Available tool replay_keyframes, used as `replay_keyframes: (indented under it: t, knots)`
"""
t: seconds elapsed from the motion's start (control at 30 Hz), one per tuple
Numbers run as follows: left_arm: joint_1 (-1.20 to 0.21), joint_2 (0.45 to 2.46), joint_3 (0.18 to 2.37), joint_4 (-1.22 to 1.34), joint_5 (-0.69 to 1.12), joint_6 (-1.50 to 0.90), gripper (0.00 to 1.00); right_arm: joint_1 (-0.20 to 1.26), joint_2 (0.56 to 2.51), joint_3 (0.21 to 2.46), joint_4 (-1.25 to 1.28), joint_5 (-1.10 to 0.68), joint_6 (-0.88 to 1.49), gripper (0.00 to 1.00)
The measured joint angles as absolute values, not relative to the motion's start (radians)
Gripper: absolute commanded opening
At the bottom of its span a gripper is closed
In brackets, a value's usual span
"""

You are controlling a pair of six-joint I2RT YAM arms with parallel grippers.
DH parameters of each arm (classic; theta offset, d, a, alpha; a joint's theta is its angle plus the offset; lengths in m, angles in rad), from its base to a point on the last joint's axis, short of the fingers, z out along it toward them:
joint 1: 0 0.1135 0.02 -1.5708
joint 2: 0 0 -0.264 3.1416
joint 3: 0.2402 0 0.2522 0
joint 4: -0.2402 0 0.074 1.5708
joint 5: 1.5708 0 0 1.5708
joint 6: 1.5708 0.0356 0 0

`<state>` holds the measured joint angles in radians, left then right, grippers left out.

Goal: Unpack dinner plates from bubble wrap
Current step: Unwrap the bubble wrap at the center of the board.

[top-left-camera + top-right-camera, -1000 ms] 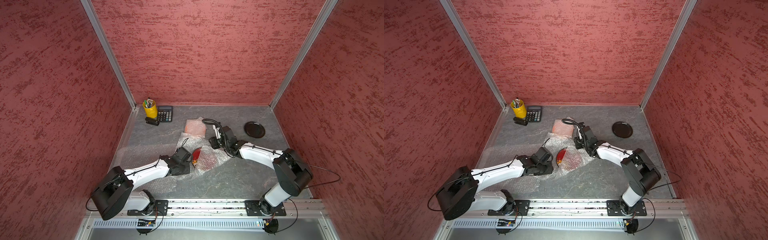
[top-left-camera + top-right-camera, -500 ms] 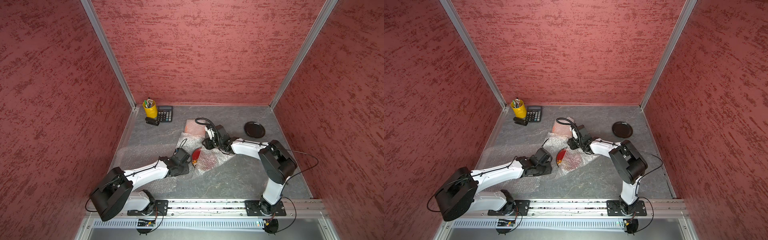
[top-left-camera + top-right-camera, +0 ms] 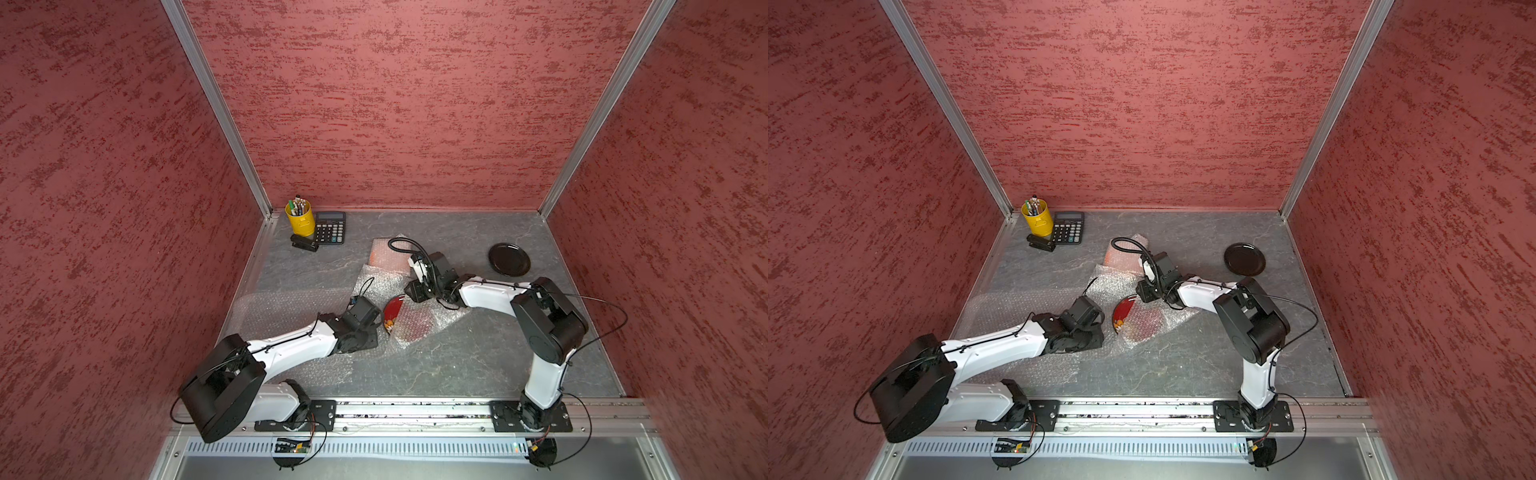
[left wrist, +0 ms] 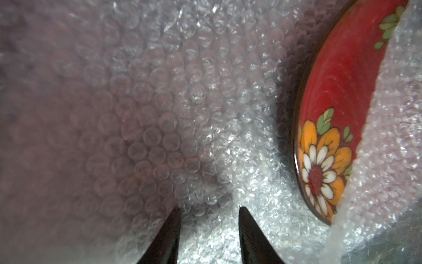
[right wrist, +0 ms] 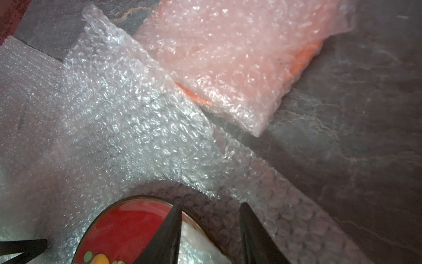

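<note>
Grey tabletop [image 3: 457, 374] between red walls, and in the middle of it the red flowered plate [image 3: 391, 311] lies half out of its bubble wrap [image 3: 419, 328], one edge bare. It looks hard, glossy and breakable, probably slippery, so the bare rim is the place to grip while the light, limp sheet peels away. Left tool [image 4: 209, 210] hovers spread over the wrap beside that rim, and right tool [image 5: 210, 205], also spread, seems to straddle the far rim, neither visibly pinching anything.
</note>
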<state>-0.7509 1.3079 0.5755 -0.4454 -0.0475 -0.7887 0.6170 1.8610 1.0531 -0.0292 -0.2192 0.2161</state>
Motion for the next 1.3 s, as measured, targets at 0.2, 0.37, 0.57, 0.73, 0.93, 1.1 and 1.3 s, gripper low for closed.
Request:
replay_keyframes:
  t: [0.2,0.37,0.57,0.73,0.93,1.1,1.3]
  knots:
    - [-0.745,1.303,0.575,-0.451,-0.051,-0.789,0.43,0.624,1.861,1.052,-0.028,-0.244,0.218,0.50]
    - [-0.739,1.290,0.569,-0.453,-0.054,-0.788,0.43,0.630,1.860,1.050,-0.027,-0.255,0.223,0.44]
    - [-0.729,1.290,0.569,-0.451,-0.054,-0.780,0.43,0.635,1.860,1.050,-0.030,-0.247,0.223,0.37]
    - [-0.727,1.290,0.574,-0.450,-0.051,-0.751,0.43,0.638,1.860,1.050,-0.041,-0.226,0.218,0.33]
    - [-0.694,1.290,0.618,-0.446,-0.030,-0.705,0.43,0.638,1.860,1.050,-0.054,-0.197,0.206,0.22]
    - [-0.610,1.288,0.649,-0.405,0.038,-0.659,0.43,0.639,1.860,1.050,-0.059,-0.179,0.197,0.03]
    - [-0.501,1.310,0.698,-0.322,0.156,-0.606,0.41,0.639,1.859,1.050,-0.059,-0.174,0.197,0.00]
